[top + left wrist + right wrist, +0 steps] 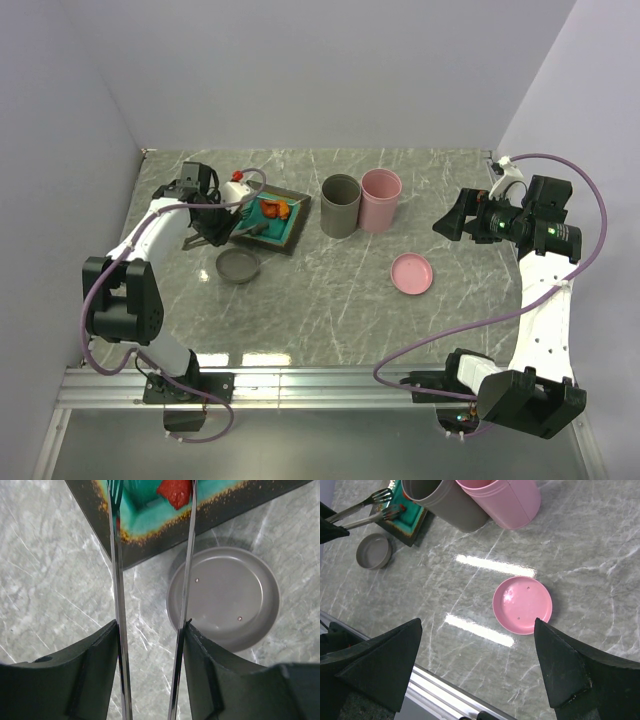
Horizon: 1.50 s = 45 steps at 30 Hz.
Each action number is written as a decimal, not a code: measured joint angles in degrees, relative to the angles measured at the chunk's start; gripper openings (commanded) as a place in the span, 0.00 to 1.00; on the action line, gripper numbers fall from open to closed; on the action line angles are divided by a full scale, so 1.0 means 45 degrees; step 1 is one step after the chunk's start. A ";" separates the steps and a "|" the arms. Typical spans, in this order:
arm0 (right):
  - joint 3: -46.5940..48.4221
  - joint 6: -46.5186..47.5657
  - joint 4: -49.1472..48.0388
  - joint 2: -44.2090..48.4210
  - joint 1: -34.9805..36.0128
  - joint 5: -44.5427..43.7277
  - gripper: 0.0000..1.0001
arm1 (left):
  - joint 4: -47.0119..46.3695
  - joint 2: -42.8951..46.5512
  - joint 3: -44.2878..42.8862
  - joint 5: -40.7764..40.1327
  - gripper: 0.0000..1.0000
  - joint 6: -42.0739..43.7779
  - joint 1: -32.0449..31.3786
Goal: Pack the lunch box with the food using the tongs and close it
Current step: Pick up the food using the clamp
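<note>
My left gripper (205, 226) (151, 625) is shut on the tongs (116, 580), with one thin silver arm pressed against each finger. The tong tips reach over the square dark plate (240, 505) (291, 240), one on each side of an orange-red food chunk (176, 492). More orange-red food (275, 209) lies on the plate's teal centre. The lunch box shows as a grey tub (340, 205) and a pink tub (381, 200), upright side by side right of the plate. My right gripper (477, 623) (452, 217) hangs open and empty above the table, near the pink lid (522, 605).
A grey lid (238, 265) (225, 600) lies just in front of the plate, under the tongs' right arm. The pink lid (412, 273) lies toward the right of the marble table. Walls close in the left, back and right sides. A metal rail (450, 692) runs along the near edge.
</note>
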State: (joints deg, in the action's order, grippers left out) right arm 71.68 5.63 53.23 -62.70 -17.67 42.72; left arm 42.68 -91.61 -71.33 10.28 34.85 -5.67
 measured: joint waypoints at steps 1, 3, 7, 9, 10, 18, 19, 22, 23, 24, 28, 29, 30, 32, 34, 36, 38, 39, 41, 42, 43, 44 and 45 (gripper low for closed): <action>0.0000 0.0000 0.0000 0.0000 0.0000 0.0000 1.00 | 0.0073 0.0000 0.0000 0.0015 0.55 -0.0029 0.0053; 0.0000 0.0005 0.0005 0.0000 0.0000 0.0000 1.00 | 0.0248 0.0000 0.0000 0.0097 0.55 -0.0102 0.0180; 0.0000 0.0005 0.0005 0.0000 0.0000 0.0000 1.00 | 0.0622 0.0000 0.0000 0.0189 0.53 -0.0301 0.0364; 0.0000 0.0005 0.0005 0.0000 0.0000 0.0000 1.00 | 0.0738 0.0000 0.0000 0.0238 0.52 -0.0340 0.0403; 0.0000 0.0000 0.0005 0.0000 0.0000 0.0000 1.00 | 0.0792 0.0000 0.0000 0.0262 0.50 -0.0340 0.0413; 0.0000 0.0000 0.0000 0.0000 0.0000 0.0000 1.00 | 0.1015 -0.0010 0.0000 0.0554 0.43 -0.0447 0.0413; 0.0000 0.0005 0.0005 0.0000 0.0000 0.0000 1.00 | 0.1039 -0.0010 0.0000 0.0573 0.40 -0.0491 0.0413; 0.0000 0.0000 0.0005 0.0000 0.0000 0.0000 1.00 | 0.1073 -0.0010 -0.0010 0.0661 0.34 -0.0680 0.0413; 0.0000 0.0000 0.0005 0.0000 0.0000 0.0000 1.00 | 0.1069 -0.0010 -0.0015 0.0670 0.33 -0.0709 0.0413; 0.0000 0.0000 0.0000 0.0000 0.0000 0.0000 1.00 | 0.1083 -0.0010 -0.0034 0.0670 0.32 -0.0729 0.0413; 0.0000 0.0000 0.0000 0.0000 0.0000 0.0000 1.00 | 0.1122 -0.0010 -0.0083 0.0670 0.26 -0.0913 0.0413; 0.0000 0.0000 0.0000 0.0000 0.0000 0.0000 1.00 | 0.1132 0.0005 -0.0083 0.0670 0.26 -0.0942 0.0413; 0.0000 0.0000 0.0000 0.0000 0.0000 0.0000 1.00 | 0.1161 0.0019 -0.0087 0.0670 0.25 -0.0967 0.0413; 0.0000 0.0000 0.0000 0.0000 0.0000 0.0005 1.00 | 0.1258 0.0097 -0.0121 0.0675 0.24 -0.1030 0.0413; 0.0000 0.0000 0.0000 0.0000 0.0000 0.0000 1.00 | 0.1409 0.0209 -0.0243 0.0680 0.23 -0.1141 0.0413; 0.0000 0.0000 0.0000 0.0000 0.0000 0.0005 1.00 | 0.1535 0.0340 -0.0427 0.0709 0.22 -0.1258 0.0413; 0.0000 0.0000 -0.0005 0.0000 0.0000 0.0005 1.00 | 0.1671 0.0495 -0.0656 0.0758 0.22 -0.1350 0.0413; 0.0000 0.0000 0.0000 0.0000 0.0000 0.0005 1.00 | 0.1744 0.0578 -0.0806 0.0772 0.22 -0.1389 0.0413; 0.0000 0.0000 -0.0005 0.0000 0.0000 0.0005 1.00 | 0.1889 0.0675 -0.1175 0.0860 0.22 -0.1511 0.0413; 0.0000 0.0000 -0.0005 0.0000 0.0000 0.0005 1.00 | 0.1977 0.0724 -0.1399 0.0981 0.22 -0.1583 0.0418; 0.0000 0.0000 -0.0005 0.0000 0.0000 0.0010 1.00 | 0.2084 0.0758 -0.1632 0.1137 0.22 -0.1642 0.0423; 0.0000 0.0000 -0.0005 0.0000 0.0000 0.0010 1.00 | 0.2225 0.0758 -0.1938 0.1321 0.22 -0.1710 0.0418; 0.0000 0.0000 -0.0005 0.0000 0.0000 0.0015 1.00 | 0.2302 0.0758 -0.2225 0.1520 0.22 -0.1783 0.0393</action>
State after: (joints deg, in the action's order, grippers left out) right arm 71.68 5.63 53.21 -62.70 -17.67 42.78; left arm 53.04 -88.20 -81.34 17.12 26.83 -3.90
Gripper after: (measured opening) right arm 0.996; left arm 0.348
